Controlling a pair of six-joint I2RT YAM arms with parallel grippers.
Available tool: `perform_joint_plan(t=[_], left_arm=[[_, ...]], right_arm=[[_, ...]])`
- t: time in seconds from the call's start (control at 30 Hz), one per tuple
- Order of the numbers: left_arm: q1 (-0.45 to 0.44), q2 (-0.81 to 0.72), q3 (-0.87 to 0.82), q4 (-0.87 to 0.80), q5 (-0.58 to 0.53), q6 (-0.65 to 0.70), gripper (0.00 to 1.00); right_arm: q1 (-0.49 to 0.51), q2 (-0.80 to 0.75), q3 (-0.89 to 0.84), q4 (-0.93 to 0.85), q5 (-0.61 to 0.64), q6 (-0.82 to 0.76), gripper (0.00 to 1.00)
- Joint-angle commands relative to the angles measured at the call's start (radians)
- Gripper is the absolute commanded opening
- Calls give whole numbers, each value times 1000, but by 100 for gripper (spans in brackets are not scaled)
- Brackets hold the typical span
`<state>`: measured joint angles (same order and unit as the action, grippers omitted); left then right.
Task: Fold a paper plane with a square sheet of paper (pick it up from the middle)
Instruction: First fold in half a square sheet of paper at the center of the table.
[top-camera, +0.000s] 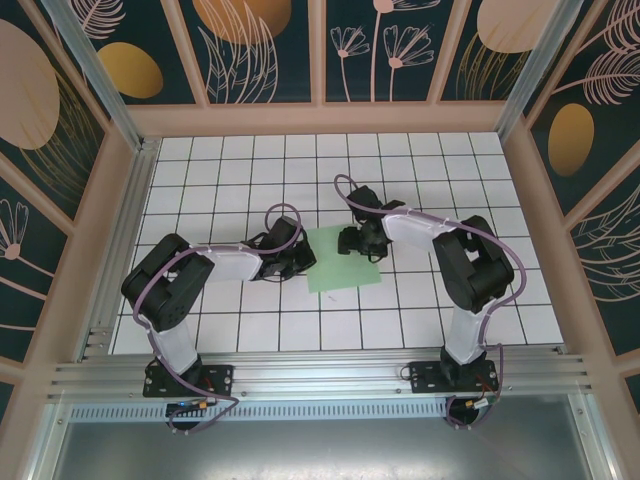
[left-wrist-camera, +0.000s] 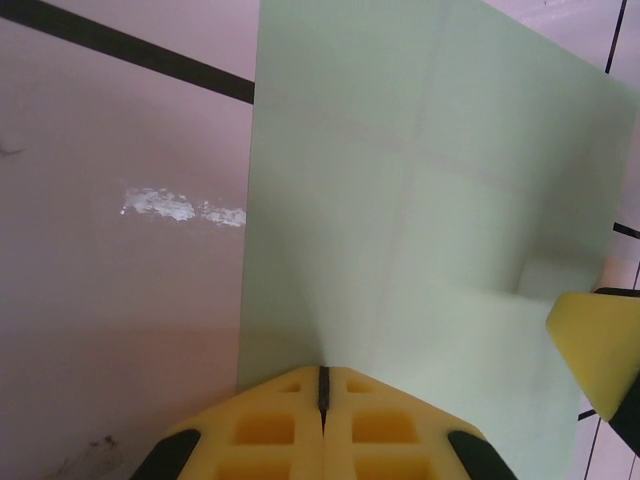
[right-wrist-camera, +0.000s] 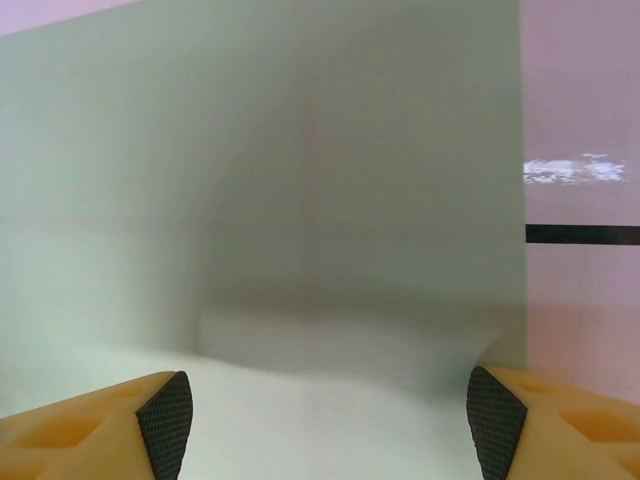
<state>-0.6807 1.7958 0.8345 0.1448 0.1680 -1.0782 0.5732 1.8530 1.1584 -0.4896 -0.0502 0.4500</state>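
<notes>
Here, gridded table (top-camera: 250, 330), green paper (top-camera: 342, 266), floral walls (top-camera: 260, 50)

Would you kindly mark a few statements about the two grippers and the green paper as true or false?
1. The left gripper is pinched shut on the edge of the green paper. True.
2. The right gripper is clamped tight. False: its fingers stand wide apart over the paper.
3. The paper is a pointed dart. False: it is a largely flat sheet with faint creases.
4. The paper lies on the white tiled table between the two arms. True.
</notes>
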Motion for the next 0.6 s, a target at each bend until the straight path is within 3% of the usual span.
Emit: perform_joint_plan(t=[0.0, 0.3, 0.43, 0.57], left_arm=[[-5, 46, 5, -50, -16, 7, 4], [-5, 68, 1, -29, -1, 10, 3], [-5, 75, -1, -9, 15, 11, 2], [-5, 79, -5, 11, 34, 11, 1]], right_arm=[[16, 34, 8, -5, -69, 2, 77], [20, 5, -11, 68, -198, 11, 93], [25, 9, 1, 63, -201, -3, 92], [32, 23, 18, 75, -241, -2, 83]])
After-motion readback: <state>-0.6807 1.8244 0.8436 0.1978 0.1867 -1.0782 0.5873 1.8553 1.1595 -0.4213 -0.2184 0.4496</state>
